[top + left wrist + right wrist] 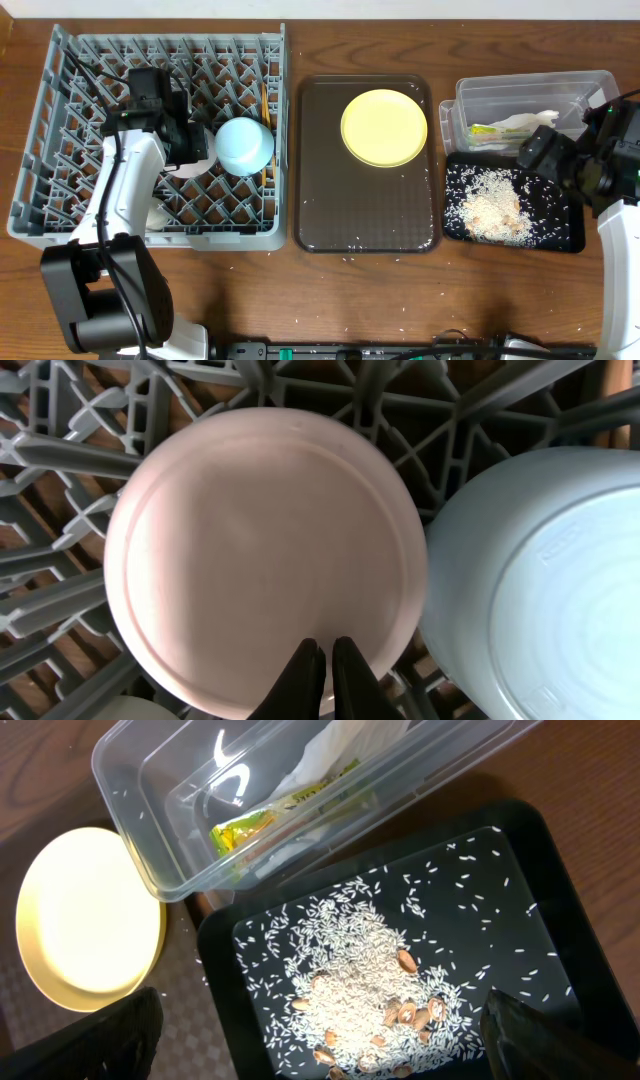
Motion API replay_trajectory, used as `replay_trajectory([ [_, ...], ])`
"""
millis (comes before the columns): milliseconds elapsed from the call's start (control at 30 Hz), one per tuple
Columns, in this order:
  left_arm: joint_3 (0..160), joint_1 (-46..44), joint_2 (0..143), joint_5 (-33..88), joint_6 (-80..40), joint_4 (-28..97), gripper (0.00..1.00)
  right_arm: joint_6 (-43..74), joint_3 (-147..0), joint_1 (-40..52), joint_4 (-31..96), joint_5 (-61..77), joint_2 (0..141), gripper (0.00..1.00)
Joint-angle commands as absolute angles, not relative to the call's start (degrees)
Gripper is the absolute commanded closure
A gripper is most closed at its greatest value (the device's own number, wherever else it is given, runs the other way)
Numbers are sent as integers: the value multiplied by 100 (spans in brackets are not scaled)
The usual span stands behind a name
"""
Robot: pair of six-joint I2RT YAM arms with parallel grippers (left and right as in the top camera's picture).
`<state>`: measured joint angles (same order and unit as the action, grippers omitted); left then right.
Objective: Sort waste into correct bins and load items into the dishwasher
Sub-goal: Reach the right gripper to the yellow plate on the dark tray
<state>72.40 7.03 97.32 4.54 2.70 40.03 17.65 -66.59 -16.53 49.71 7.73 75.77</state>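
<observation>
our left fingers (pixel 300 680) sat almost closed over the pale pink-white bowl (pixel 260 550); our right fingers (pixel 560 1045) hung wide and empty above the black tray (pixel 545 870).

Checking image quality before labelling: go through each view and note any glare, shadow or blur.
Overhead: even light, sharp throughout, with a faint sheen on the brown tray. Left wrist: the pink bowl fills most of the frame, slightly soft, without glare. Right wrist: a hard white glare on the clear tub, and the yellow plate is washed out.
</observation>
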Motion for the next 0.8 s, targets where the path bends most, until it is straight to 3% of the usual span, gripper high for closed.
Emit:
replay_trajectory([
  [0,7225,703,9373,823,156,4032,92,1839,-6705,-1719,4974,773,7518,1],
  [167,7225,687,8707,1282,119,4154,92,1839,-6705,-1719,4974,773,7518,1],
  [233,7225,666,8141,1308,117,4519,78,1839,-6705,-1719,4974,773,7518,1],
  [367,7225,666,7393,1308,117,5105,64,1839,-6705,-1719,4974,773,7518,1],
  [433,7225,666,7111,1308,117,5284,51,1839,-6705,-1719,4974,773,7518,1],
  [600,7225,666,6534,1785,115,5395,29,1844,-6705,-1719,4932,851,7518,1],
  [767,7225,666,6182,2235,117,5485,18,2029,-6705,-1719,4528,1114,7518,1],
])
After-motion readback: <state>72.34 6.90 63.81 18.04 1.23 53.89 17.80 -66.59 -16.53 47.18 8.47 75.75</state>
